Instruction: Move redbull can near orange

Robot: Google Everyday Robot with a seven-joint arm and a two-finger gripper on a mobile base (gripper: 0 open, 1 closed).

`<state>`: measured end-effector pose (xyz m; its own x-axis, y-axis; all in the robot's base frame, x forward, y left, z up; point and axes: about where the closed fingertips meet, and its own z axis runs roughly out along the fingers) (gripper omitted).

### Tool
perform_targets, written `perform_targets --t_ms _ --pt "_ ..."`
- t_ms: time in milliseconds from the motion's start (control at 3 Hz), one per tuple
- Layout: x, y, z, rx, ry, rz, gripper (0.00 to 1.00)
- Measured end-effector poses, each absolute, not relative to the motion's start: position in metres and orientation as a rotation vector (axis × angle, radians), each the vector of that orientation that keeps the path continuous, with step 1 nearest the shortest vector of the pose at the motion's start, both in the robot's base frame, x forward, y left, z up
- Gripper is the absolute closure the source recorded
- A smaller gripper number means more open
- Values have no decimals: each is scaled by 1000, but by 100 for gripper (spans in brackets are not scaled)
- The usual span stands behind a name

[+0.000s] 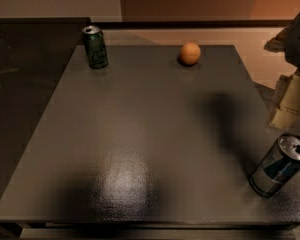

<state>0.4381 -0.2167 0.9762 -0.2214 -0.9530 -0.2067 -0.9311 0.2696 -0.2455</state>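
Nothing done yet. Redbull can [280, 165] stood at front right of surface [140, 134], well apart from orange [190, 53] at far edge. Claw [286, 103] hung at right edge behind can, not touching it; grip state: open. Whole move left to do.

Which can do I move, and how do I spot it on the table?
Start from the grey table and go to its near right corner, just below the gripper at the right edge. The redbull can stands there, far from the orange at the back. It is silver with dark blue panels, unlike the green can at the back left.
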Motion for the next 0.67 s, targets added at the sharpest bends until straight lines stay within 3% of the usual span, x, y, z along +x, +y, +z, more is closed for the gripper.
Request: perform_targets --t_ms 667 --pt "432 -218 984 -1717 2204 -61 0"
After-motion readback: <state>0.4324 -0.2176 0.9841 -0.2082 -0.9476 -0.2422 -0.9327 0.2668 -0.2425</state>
